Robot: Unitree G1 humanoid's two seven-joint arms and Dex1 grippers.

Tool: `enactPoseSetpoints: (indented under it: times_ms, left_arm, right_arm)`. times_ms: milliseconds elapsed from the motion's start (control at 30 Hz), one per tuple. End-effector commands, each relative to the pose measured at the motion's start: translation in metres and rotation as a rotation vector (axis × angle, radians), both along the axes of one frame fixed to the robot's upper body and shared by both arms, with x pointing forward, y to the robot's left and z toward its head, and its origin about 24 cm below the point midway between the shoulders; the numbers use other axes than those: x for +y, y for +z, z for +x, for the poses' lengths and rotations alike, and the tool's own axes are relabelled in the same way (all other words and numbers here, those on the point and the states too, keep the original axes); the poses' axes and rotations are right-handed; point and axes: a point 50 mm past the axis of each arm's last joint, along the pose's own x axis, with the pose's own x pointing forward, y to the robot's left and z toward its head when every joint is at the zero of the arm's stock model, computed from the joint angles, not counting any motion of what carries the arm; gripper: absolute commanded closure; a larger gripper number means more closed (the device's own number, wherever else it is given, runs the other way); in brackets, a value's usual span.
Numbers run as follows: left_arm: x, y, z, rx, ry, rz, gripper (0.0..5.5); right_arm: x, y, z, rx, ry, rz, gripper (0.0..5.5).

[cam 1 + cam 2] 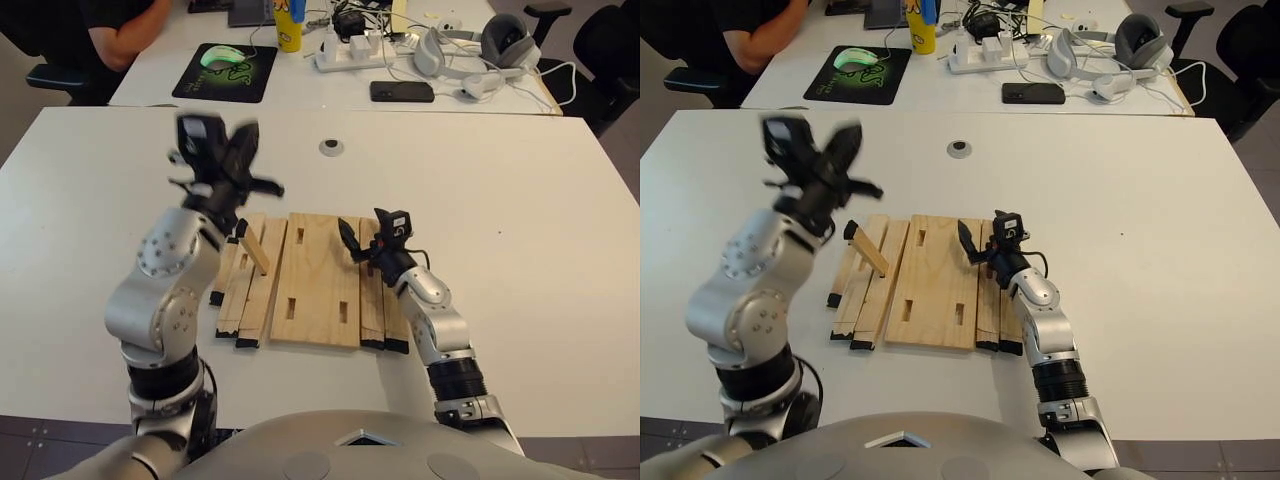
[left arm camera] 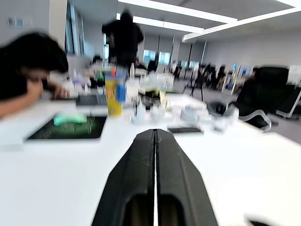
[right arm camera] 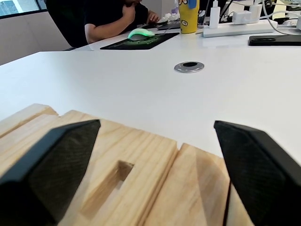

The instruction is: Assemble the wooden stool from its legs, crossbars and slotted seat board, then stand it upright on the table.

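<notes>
The slotted seat board [image 1: 315,280] lies flat at the table's middle. Wooden legs and crossbars [image 1: 240,290] lie side by side against its left edge, and one short bar [image 1: 254,250] stands upright from them. More slats [image 1: 385,310] lie along its right edge. My left gripper [image 1: 243,145] hangs raised above the left slats, fingers [image 2: 136,160] pressed together with nothing between them. My right gripper [image 1: 362,240] sits low at the board's far right corner, open, its fingers [image 3: 56,160] spread wide over the board [image 3: 136,141] and the neighbouring slat [image 3: 197,165].
A round metal grommet [image 1: 331,148] sits in the table beyond the parts. Bare white table [image 1: 520,230] spreads on both sides. The desk behind carries a mouse pad [image 1: 225,70], a yellow can [image 1: 288,25], a phone [image 1: 402,91] and headphones [image 1: 500,45].
</notes>
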Motion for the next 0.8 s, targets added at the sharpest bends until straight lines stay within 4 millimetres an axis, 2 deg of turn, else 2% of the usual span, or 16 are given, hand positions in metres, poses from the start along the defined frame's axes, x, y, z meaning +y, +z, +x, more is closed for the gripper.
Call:
enactPoseSetpoints:
  times_ms: [33,200,300,400,567,733,800]
  left_arm:
    - [-0.008,-0.045,-0.019,0.196,-0.077,0.039,5.47]
    - [-0.012,-0.021,-0.005,0.059,-0.064,0.020,5.47]
    - [-0.007,-0.008,0.004,-0.041,-0.043,0.106,5.47]
    - [-0.003,-0.003,0.008,-0.077,-0.017,0.122,5.47]
    - [0.012,0.022,0.018,-0.178,0.018,0.136,4.86]
    - [0.038,0.051,0.019,-0.224,-0.019,0.168,4.22]
    - [0.055,0.051,0.011,-0.195,0.012,0.204,3.96]
  right_arm:
    - [0.000,0.008,0.005,-0.007,0.045,-0.014,1.02]
    - [-0.002,0.006,0.007,-0.003,0.034,-0.017,1.02]
    - [0.002,0.002,0.003,0.005,0.026,-0.010,1.02]
    - [0.003,-0.001,0.000,0.011,0.021,-0.007,1.02]
    - [-0.001,-0.004,-0.003,0.015,-0.015,-0.007,1.02]
    - [-0.010,-0.008,-0.012,0.018,-0.103,0.005,1.02]
    - [-0.009,-0.011,-0.014,0.025,-0.112,0.010,1.02]
